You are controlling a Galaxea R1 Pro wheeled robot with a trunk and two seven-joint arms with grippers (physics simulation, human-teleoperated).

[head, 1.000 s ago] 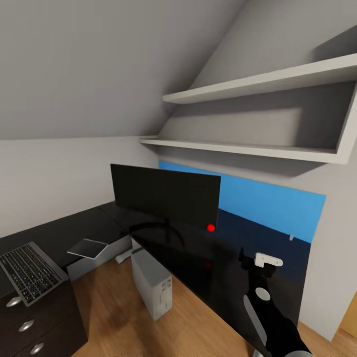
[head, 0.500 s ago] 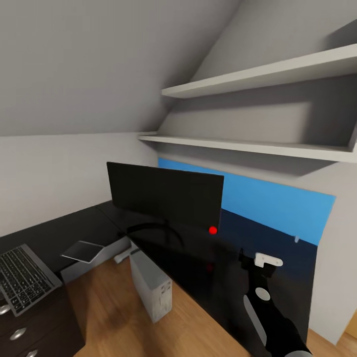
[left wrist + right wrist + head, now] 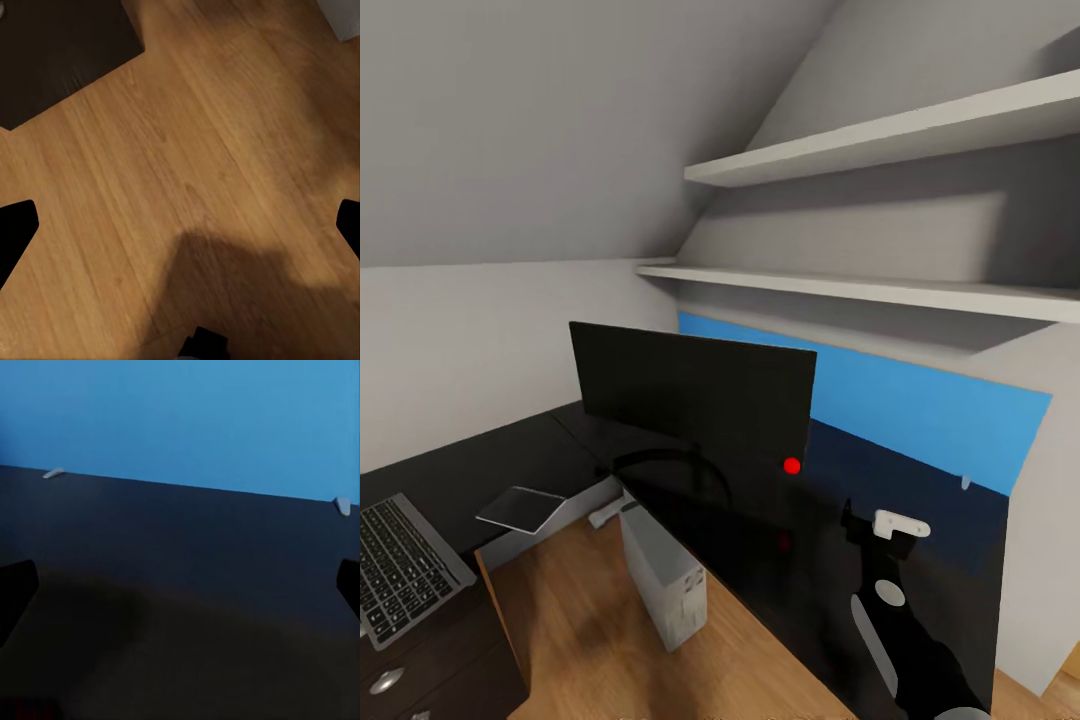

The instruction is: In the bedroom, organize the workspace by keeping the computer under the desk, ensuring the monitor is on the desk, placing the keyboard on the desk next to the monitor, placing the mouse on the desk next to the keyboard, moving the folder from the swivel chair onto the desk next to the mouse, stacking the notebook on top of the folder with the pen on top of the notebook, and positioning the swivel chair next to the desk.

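While the head camera moves forward, the keyboard slides toward the lower-left edge of the frame, suggesting the robot is still positioning itself, not yet handling anything. At centre, the monitor stands on the desk, the computer beneath it and the notebook at left. The right gripper hovers spread over the desktop; the left gripper, likewise spread, faces bare wooden floor.

No text, label or number can be read anywhere (keyboard keys too blurred).
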